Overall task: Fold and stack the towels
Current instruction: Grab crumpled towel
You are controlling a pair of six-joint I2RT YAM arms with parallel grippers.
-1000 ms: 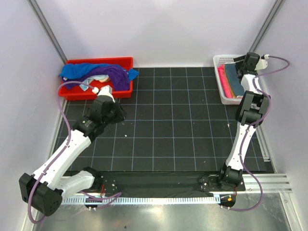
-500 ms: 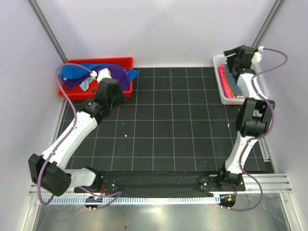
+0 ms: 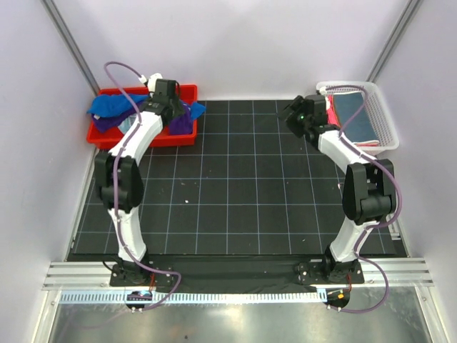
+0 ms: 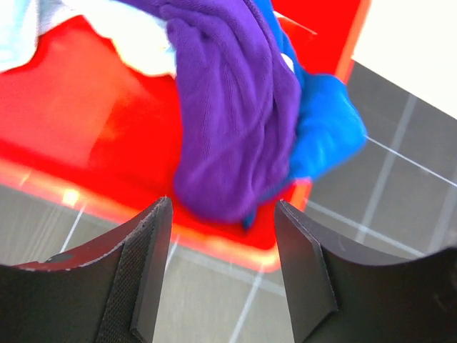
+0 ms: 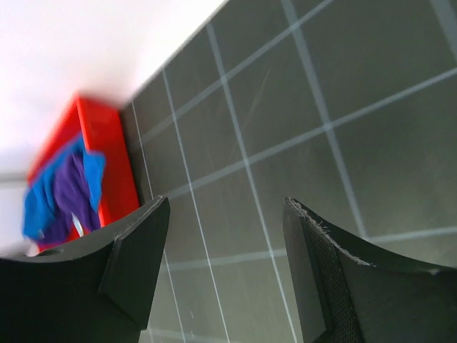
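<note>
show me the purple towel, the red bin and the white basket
purple towel [image 4: 235,107], left wrist view, middle fold
red bin [image 3: 187,91], top view, back rim
white basket [image 3: 384,121], top view, right wall

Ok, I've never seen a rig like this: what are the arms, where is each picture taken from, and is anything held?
These are two robot arms bolted side by side, each ending in a two-finger pincer. The wide picture looks down from above and behind them; the other two come from wrist cameras, so the dark shapes below are each arm's fingers. By the far corners of the black gridded mat stand a red bin holding a purple towel and a bright blue towel, and a white mesh basket of folded towels. The left pincer is open at the bin; the right pincer is open over the mat. Neither holds anything.
</note>
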